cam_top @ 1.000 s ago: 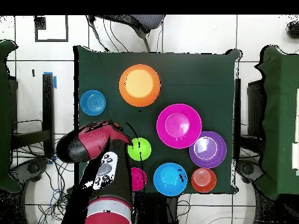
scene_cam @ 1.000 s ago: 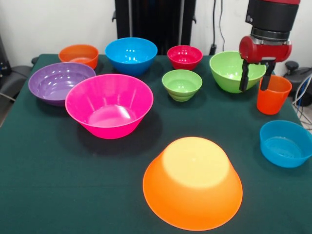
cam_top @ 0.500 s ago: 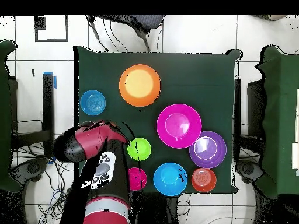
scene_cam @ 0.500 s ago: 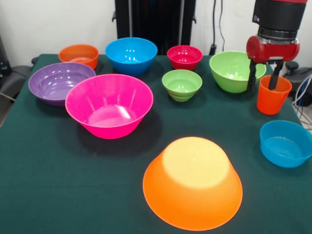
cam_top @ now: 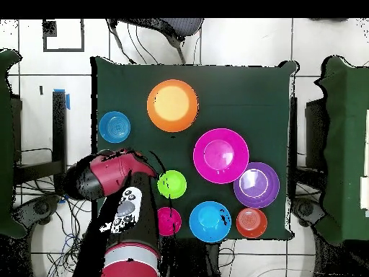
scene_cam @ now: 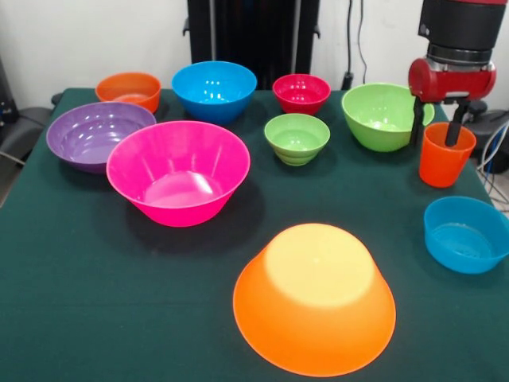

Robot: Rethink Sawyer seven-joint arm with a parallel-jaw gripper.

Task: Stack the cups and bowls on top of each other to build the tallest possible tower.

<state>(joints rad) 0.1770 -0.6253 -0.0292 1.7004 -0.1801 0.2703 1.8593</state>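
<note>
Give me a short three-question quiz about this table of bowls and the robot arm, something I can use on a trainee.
1. True or false: the large orange bowl sits rim down on the table.
2. Which item is the gripper positioned over: A the pink bowl, B the orange cup, C the small blue bowl?
3. Has anything been stacked on the large orange bowl yet?

Key
1. True.
2. B; one finger dips inside the cup's rim, the other hangs outside it, jaws open.
3. No, its upturned base is bare.
</note>
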